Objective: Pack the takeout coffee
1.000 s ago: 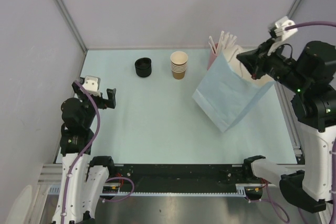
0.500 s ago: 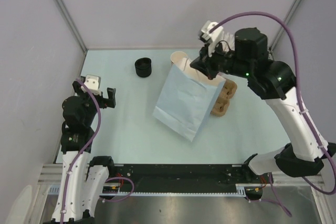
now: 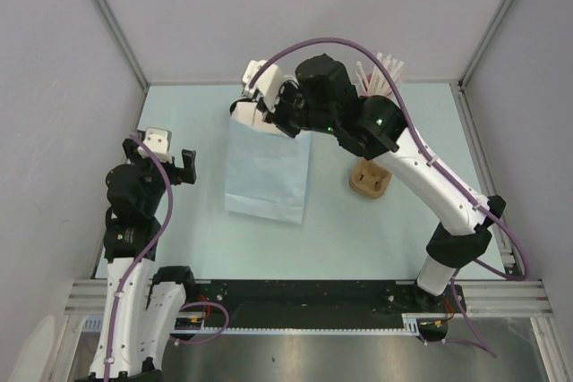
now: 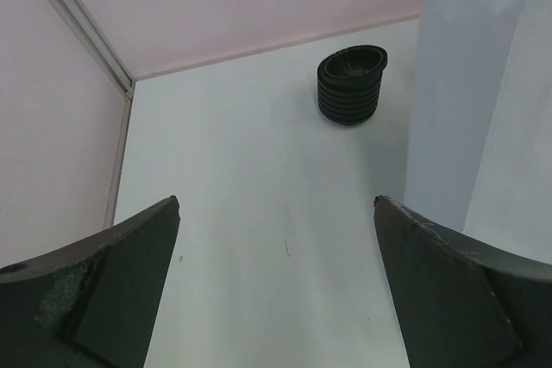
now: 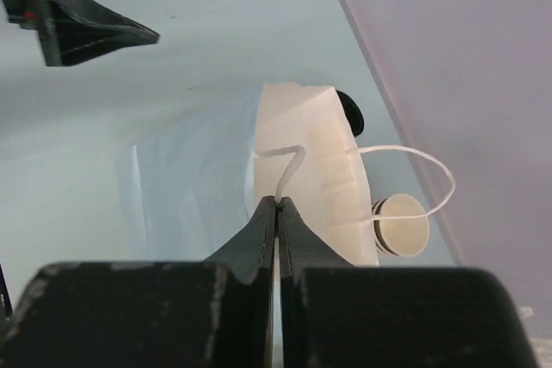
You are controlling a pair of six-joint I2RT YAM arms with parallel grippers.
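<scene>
While upright, blue bag (image 4: pixel 470 109) beside lid stack (image 4: pixel 349 86).

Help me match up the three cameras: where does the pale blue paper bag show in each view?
Top external: the paper bag is left of centre, just below the right arm's wrist.
Left wrist: the bag stands upright along the right edge.
Right wrist: the bag fills the centre, its handle pinched by the right gripper.
Shared landmark: the stack of black lids is beside the bag in both wrist views; it is only partly visible overhead.
</scene>
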